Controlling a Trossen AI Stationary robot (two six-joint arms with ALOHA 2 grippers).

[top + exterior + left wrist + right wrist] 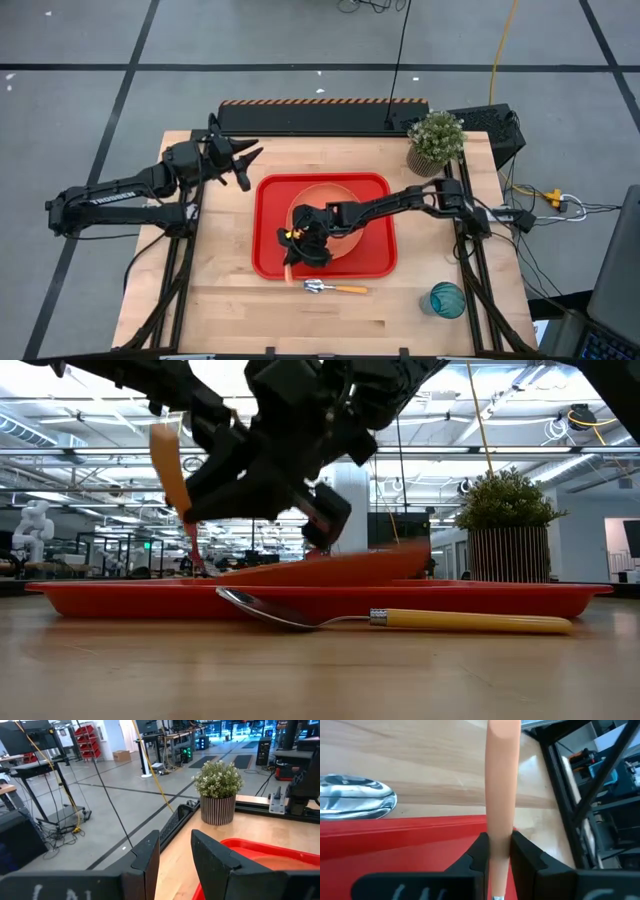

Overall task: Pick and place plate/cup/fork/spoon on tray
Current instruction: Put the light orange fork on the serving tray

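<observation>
Currently: right end effector (495,845) clenched on fork (502,785) by the orange handle, seen plainly in right wrist view. Hovering over tray (270,195), at its near-left part, just beside plate (340,190). Fork held steeply, handle up, tines down toward tray floor (low view). Tines themselves mostly masked by the end effector body; contact with tray not confirmable.

Left end effector (243,163) released, fingers apart, nothing between them; parked off the tray's far-left corner, over the surface (220,310).

Spoon (335,288) lying flat on surface, just outside tray's near rim, bowl to the left. Cup (447,299) upright near the surface's near-right corner, well apart from tray. Plate already in tray, though tilted in low view, one edge apparently riding up. Plant (436,140) at far-right, not involved.

Risks, as judgement:
- Steep fork angle: on release, likely to topple unpredictably, possibly over the near rim onto the surface or against spoon.
- Grip narrow on a smooth handle; could pivot or slip if tines press the tray floor.
- Proximity to plate: any sideways sweep could nudge plate further off level.

Hard to make out:
- What plate rests on; right arm covers much of it in high view.
- Tine tips and their gap to tray.
- Cup contents, if any.
</observation>
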